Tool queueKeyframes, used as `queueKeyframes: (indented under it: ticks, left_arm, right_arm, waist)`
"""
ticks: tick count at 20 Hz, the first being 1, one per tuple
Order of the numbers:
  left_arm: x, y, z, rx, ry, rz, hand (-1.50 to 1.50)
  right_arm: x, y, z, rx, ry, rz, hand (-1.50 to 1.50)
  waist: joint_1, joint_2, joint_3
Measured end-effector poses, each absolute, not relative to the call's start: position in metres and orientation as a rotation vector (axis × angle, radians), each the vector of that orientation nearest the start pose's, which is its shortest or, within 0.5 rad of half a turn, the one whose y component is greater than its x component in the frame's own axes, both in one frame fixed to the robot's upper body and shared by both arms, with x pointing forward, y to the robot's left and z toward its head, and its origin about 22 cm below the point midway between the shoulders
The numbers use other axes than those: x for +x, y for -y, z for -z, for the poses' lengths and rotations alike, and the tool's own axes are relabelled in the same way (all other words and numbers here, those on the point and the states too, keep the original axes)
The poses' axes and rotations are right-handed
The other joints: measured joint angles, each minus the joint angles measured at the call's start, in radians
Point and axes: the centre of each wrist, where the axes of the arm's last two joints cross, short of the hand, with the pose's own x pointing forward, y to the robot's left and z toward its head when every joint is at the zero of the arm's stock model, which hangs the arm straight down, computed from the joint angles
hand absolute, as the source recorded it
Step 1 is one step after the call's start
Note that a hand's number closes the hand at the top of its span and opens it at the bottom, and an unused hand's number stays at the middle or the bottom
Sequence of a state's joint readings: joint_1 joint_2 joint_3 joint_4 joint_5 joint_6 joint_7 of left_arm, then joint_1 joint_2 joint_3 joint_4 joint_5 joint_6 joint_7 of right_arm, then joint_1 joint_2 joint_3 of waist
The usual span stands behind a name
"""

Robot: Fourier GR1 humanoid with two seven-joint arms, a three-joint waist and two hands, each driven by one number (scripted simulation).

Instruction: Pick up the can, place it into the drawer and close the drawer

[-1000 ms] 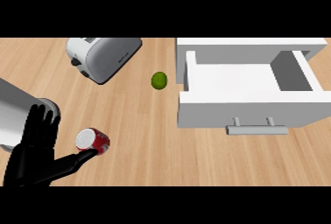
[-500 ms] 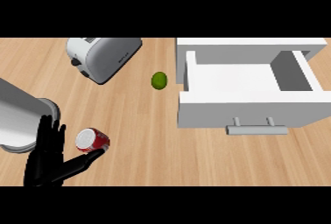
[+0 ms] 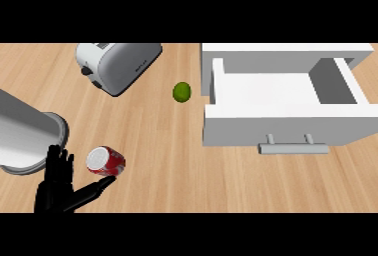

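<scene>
A red can (image 3: 105, 160) with a silver top stands upright on the wooden counter at the lower left. My left hand (image 3: 57, 187) is just left of it, open, with fingers straight and pointing up. Its thumb (image 3: 96, 189) stretches out under the can's lower edge, touching or almost touching it. A grey cylindrical object stands at the left edge. The white drawer (image 3: 288, 127) stands pulled open at the right with nothing inside, its handle (image 3: 293, 148) facing me. My right hand does not show.
A silver toaster (image 3: 118, 63) lies at the upper left. A small green lime (image 3: 181, 92) sits between the toaster and the drawer. Bare wood stretches from the can to the drawer front.
My left hand has slid down and a little right, closer to the can, and now covers less of the grey object. The can and drawer have not moved.
</scene>
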State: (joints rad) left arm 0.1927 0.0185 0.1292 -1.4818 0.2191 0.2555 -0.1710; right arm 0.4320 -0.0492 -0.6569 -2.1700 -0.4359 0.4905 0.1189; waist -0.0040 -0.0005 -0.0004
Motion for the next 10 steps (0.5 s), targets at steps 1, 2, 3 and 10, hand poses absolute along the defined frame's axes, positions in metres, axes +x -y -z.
queueKeyframes:
  ticks: [1, 2, 3, 10]
  left_arm:
    - [0.181, -0.279, 0.065, 0.291, 1.431, -0.486, -1.50]
    - [0.182, -0.285, 0.070, 0.288, 1.428, -0.486, -1.50]
    - [0.180, -0.283, 0.076, 0.284, 1.426, -0.482, -1.50]
    - [0.182, -0.281, 0.103, 0.252, 1.398, -0.505, -1.50]
  right_arm:
    - [0.075, 0.379, -0.097, -0.201, 1.780, 0.094, -1.50]
    - [0.074, 0.378, -0.096, -0.202, 1.779, 0.099, -1.50]
    - [0.071, 0.377, -0.096, -0.202, 1.778, 0.097, -1.50]
    - [0.071, 0.382, -0.099, -0.207, 1.780, 0.095, -1.50]
  waist:
    - [0.000, 0.000, 0.000]
    - [0.000, 0.000, 0.000]
    - [-0.001, 0.000, 0.000]
    - [-0.001, 0.000, 0.000]
